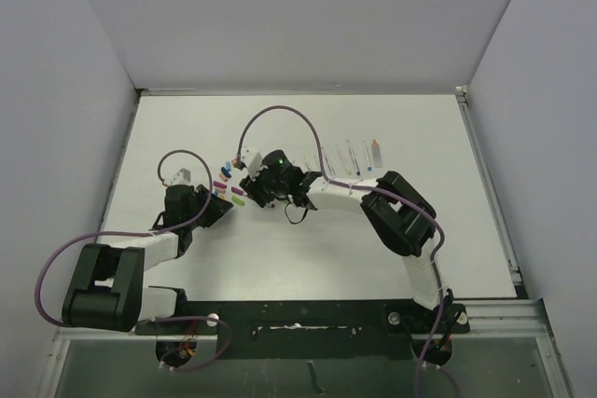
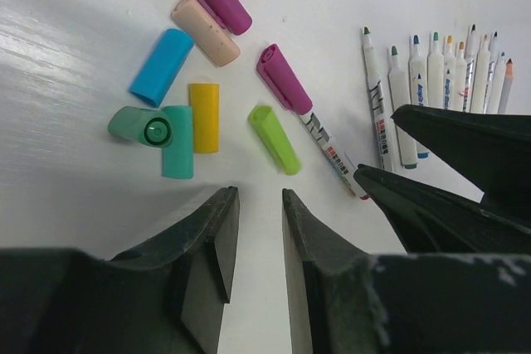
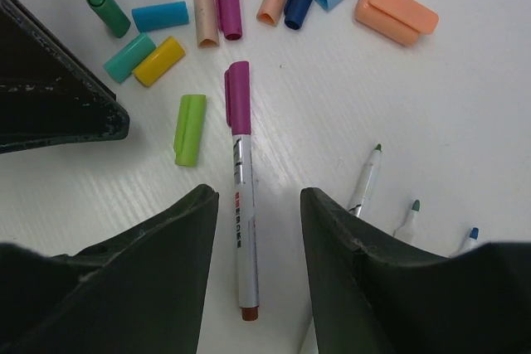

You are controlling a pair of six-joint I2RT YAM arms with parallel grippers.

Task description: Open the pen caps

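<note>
The right gripper (image 3: 259, 196), fingers apart and holding nothing, straddles a magenta-capped white plastic pen (image 3: 241, 205) with unreadably small red print, while the left gripper (image 2: 257, 196), narrowly parted and empty, hovers beside loose coloured plastic pen caps (image 2: 275, 139) on the white table (image 2: 66, 205)

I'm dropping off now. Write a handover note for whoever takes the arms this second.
Left gripper: fingers slightly apart, empty, near the loose caps.
Right gripper: open, fingers either side of the capped pen, which lies ungripped.
Done: uncapped pens lie in a row, their caps scattered.
To do: pull the magenta cap off that pen, the only capped one in view.
</note>
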